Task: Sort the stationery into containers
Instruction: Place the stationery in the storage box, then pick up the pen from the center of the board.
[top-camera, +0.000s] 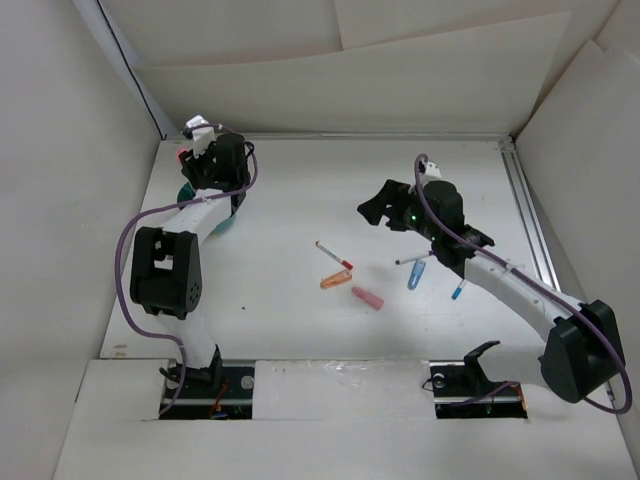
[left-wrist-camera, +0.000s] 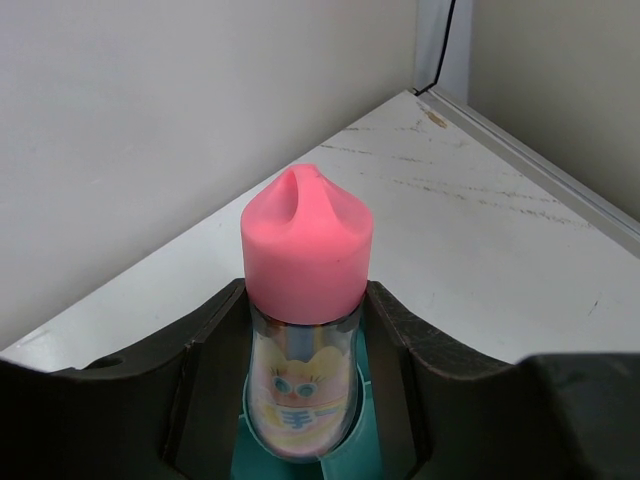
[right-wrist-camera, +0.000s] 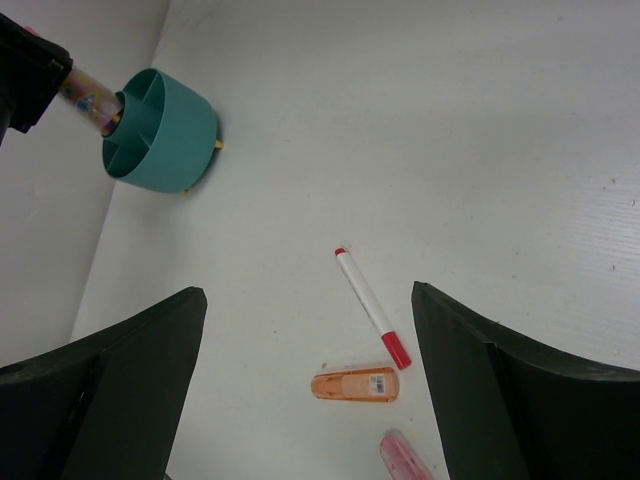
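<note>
My left gripper (left-wrist-camera: 305, 330) is shut on a stubby pink-capped piece (left-wrist-camera: 307, 240) with a cartoon label. It holds the piece upright, its lower end in the teal divided cup (left-wrist-camera: 365, 440). The top view shows this gripper (top-camera: 205, 150) over the cup (top-camera: 228, 222) at the far left. My right gripper (right-wrist-camera: 307, 295) is open and empty above a white pen with red cap (right-wrist-camera: 368, 305), an orange piece (right-wrist-camera: 355, 384) and a pink piece (right-wrist-camera: 405, 458). The right wrist view also shows the cup (right-wrist-camera: 165, 135) far off.
In the top view a purple-tipped pen (top-camera: 412, 259), a light-blue piece (top-camera: 416, 275) and a blue pen (top-camera: 459, 290) lie under my right arm. White walls close in the table at the left and back. A metal rail (top-camera: 528, 215) runs along the right side.
</note>
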